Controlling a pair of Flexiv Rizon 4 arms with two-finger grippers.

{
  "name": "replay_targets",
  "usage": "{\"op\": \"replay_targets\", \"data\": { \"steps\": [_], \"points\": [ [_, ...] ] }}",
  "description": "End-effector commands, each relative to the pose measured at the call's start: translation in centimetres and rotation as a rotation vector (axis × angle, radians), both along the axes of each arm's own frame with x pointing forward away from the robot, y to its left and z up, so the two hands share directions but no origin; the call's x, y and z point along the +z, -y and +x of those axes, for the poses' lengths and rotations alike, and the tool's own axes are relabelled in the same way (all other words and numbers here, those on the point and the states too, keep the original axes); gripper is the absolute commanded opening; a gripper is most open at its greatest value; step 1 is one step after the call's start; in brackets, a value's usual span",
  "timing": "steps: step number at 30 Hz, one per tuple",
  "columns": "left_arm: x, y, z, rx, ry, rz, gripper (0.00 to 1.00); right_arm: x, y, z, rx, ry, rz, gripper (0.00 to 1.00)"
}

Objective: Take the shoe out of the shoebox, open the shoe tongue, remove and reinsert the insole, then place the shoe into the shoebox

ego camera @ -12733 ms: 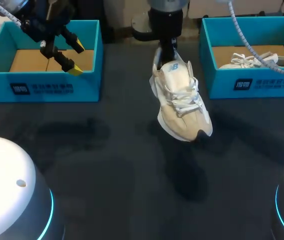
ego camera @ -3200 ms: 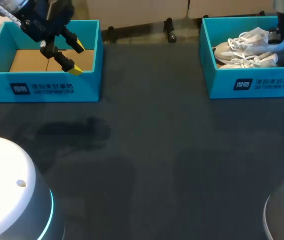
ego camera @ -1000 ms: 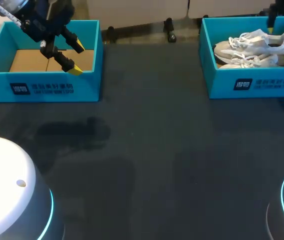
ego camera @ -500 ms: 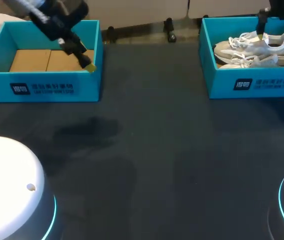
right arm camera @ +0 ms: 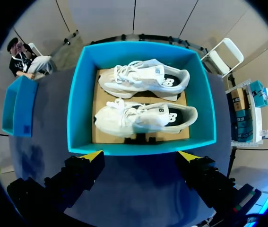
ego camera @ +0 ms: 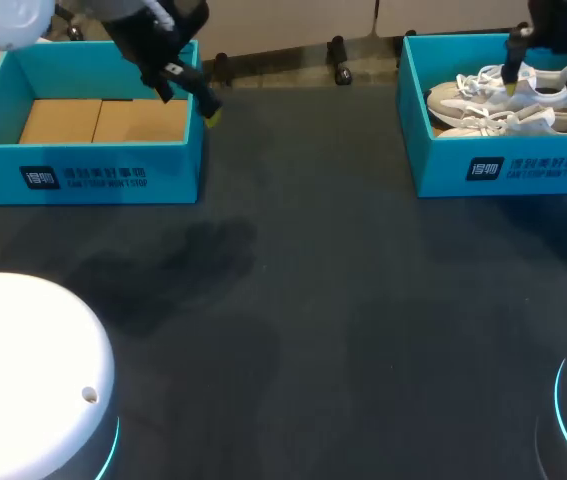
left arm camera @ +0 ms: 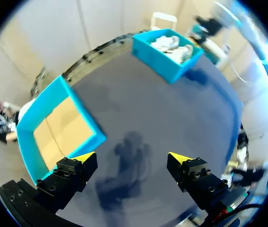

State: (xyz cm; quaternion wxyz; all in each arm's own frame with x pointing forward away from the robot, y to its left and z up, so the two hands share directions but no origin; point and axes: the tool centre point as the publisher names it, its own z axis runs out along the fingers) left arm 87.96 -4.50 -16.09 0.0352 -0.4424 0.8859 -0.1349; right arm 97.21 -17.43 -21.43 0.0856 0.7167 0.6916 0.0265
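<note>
Two white, cream-trimmed shoes stand on their soles in the teal shoebox (ego camera: 503, 165) at the table's back right. In the right wrist view the nearer shoe (right arm camera: 145, 116) and the farther shoe (right arm camera: 145, 79) lie side by side, and nothing touches them. My right gripper (right arm camera: 141, 155) hangs open above that box's (right arm camera: 77, 118) near wall; in the head view the right gripper (ego camera: 541, 68) is over the shoes (ego camera: 503, 100). My left gripper (ego camera: 191, 95) is open and holds nothing, just past the right wall of the second teal box (ego camera: 83, 170). The left wrist view has the left gripper (left arm camera: 131, 158) over bare table.
The left teal box (left arm camera: 53, 127) holds only brown cardboard (ego camera: 103, 120). Dark tabletop (ego camera: 303, 300) stretches between the two boxes. The shoebox (left arm camera: 167, 49) with the shoes lies far ahead of the left gripper.
The shoe once held above mid-table now lies in the right box. Over the last second my right gripper shifted a little left above it, and my left gripper swung right, out from over the left box.
</note>
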Motion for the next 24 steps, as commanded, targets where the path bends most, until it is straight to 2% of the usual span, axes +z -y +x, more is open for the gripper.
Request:
{"op": "replay_targets", "data": {
  "steps": [1,8,14,18,24],
  "points": [
    [-1.2,0.9,1.4,0.457,-0.133,0.126,1.0,0.6,-0.6,-2.3,-0.003,0.049,0.01,1.0],
    [-3.0,0.1,3.0,0.649,-0.21,0.121,1.0,1.2,-2.5,-4.8,0.031,0.045,0.029,1.0],
    [-4.5,-0.4,4.7,0.736,-0.24,0.121,1.0,1.6,-3.9,-6.1,0.047,0.045,0.046,1.0],
    [-5.1,-0.7,5.5,0.768,-0.255,0.113,1.0,1.6,-4.9,-7.2,0.066,0.036,0.053,1.0],
    [-5.0,-0.9,5.5,0.771,-0.234,0.097,1.0,1.5,-6.0,-8.9,0.061,-0.002,0.096,1.0]
  ]
}}
